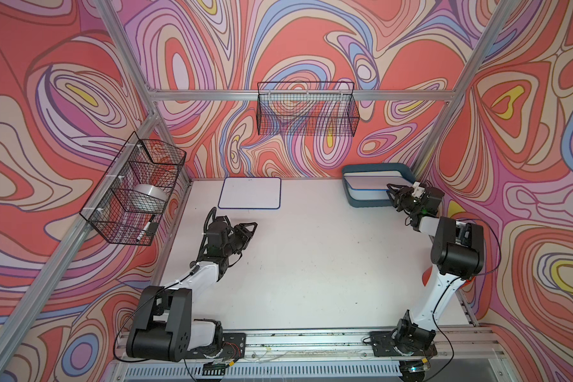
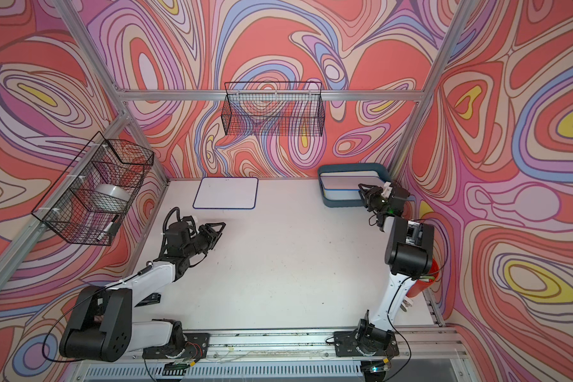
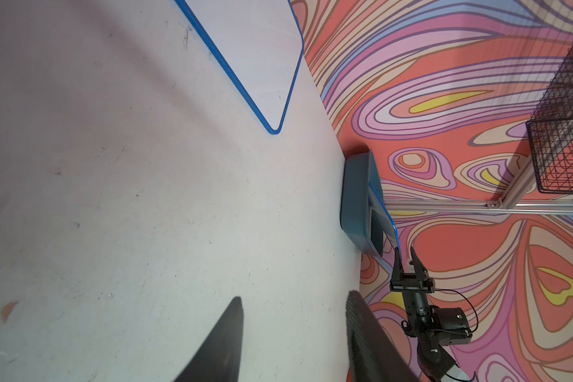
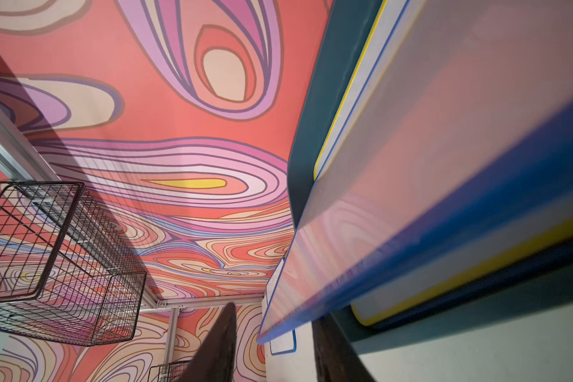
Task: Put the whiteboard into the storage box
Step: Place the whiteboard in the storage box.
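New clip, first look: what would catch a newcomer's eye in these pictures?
The loud swirl-patterned walls in red, pink and lilac enclose the white table on three sides. At its far edge a blue-rimmed whiteboard lies flat, the open left gripper near it. In the far right corner the right gripper stands at the teal storage box, where another blue-rimmed board leans tilted over a yellow-rimmed board.

Robot lab cell, aluminium frame (image 1: 245, 95), patterned walls (image 1: 47, 99)

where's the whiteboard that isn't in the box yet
In both top views the whiteboard lies flat at the far edge of the table, left of centre, just beyond the left tool and well left of the storage box.
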Tool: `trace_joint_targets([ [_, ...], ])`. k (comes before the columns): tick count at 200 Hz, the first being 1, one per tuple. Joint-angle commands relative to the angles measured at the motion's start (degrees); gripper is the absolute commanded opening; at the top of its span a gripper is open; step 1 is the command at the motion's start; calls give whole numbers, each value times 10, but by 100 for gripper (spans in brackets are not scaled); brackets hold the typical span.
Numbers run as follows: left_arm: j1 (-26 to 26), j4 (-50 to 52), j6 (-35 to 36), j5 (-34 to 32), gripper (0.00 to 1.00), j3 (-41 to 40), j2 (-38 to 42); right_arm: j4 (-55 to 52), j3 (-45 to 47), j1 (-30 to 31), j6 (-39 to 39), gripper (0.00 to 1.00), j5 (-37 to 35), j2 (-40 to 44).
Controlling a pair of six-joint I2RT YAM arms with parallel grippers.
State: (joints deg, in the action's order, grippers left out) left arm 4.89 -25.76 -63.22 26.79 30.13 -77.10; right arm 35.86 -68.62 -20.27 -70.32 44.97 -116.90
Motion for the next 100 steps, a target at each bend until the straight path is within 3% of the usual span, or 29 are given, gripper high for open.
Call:
trace_joint_targets([
  [1, -2, -3, 20, 30, 47, 25, -27, 3, -5, 0, 18, 40, 19, 22],
  [33, -1, -13, 12, 64, 47, 49, -64, -6, 1, 0, 26, 41, 20, 59],
  [100, 0, 29, 41, 61, 47, 65, -61, -61, 20, 0, 64, 41, 22, 125],
])
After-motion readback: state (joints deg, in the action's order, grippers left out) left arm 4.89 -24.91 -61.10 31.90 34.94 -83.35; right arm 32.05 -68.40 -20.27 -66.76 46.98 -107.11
